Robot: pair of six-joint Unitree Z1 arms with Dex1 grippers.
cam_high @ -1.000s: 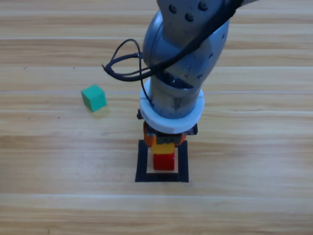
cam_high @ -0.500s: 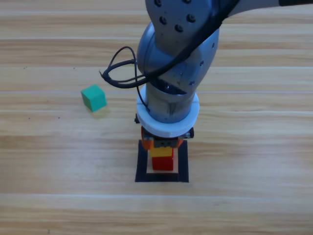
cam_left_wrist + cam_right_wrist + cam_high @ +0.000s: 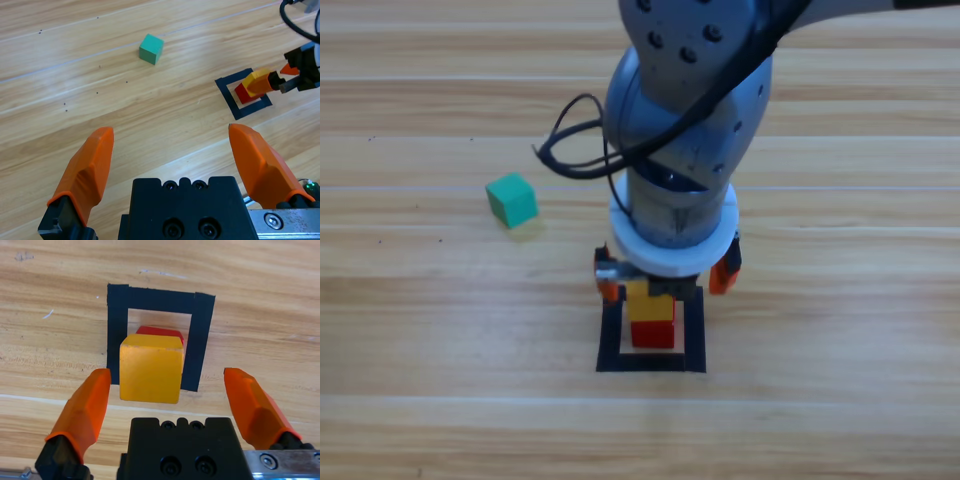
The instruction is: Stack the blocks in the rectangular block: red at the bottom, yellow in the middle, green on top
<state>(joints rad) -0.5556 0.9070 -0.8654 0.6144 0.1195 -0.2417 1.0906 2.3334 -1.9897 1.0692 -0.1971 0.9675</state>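
Since half a second ago we have spread the right gripper (image 3: pixel 165 395) apart: its fingers (image 3: pixel 724 272), which were closed on the yellow cube (image 3: pixel 650 301), now stand wide on either side of it and no longer touch it. That cube rests on the red cube (image 3: pixel 654 333), sitting a little off square so that a strip of red shows past its edge in the right wrist view, and both stand inside the rectangular block (image 3: pixel 610 340) of black tape near the middle of the surface (image 3: pixel 840 300). By our reckoning two of the three layers are done. What is left is the green cube (image 3: pixel 511 199), which lies alone on the bare wood well apart from the tape, to the left and farther up in the high view; it has yet to be picked up and set on top. Our left gripper (image 3: pixel 170 160) waits off to the side with its fingers wide and nothing between them, looking across at the green cube and the stack. We can read no brand, label or writing anywhere.
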